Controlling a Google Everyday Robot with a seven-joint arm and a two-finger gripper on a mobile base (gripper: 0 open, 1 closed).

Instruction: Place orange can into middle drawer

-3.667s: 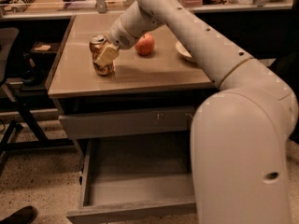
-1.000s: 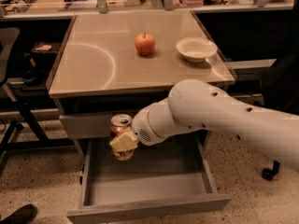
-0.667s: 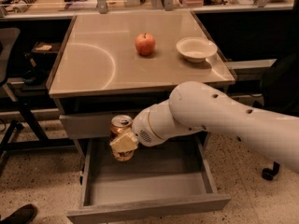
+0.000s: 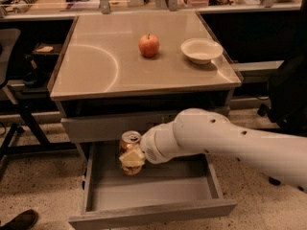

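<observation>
The orange can (image 4: 128,142) is upright in my gripper (image 4: 130,158), whose pale fingers (image 4: 131,157) close around its lower half. It hangs just inside the open middle drawer (image 4: 153,193), over the back left part of its smooth grey floor, a little below the closed drawer front (image 4: 96,127) above. Whether the can touches the floor I cannot tell. My white arm (image 4: 225,140) reaches in from the right across the drawer.
A red apple (image 4: 149,45) and a white bowl (image 4: 201,50) stand on the tabletop (image 4: 96,66) above. A black chair (image 4: 14,80) is at the left, another dark chair (image 4: 288,95) at the right. A shoe (image 4: 17,220) lies at bottom left.
Since 3.7 s ago the can has come off the tabletop and down into the open drawer. Over the last second the gripper and can have sunk slightly lower.
</observation>
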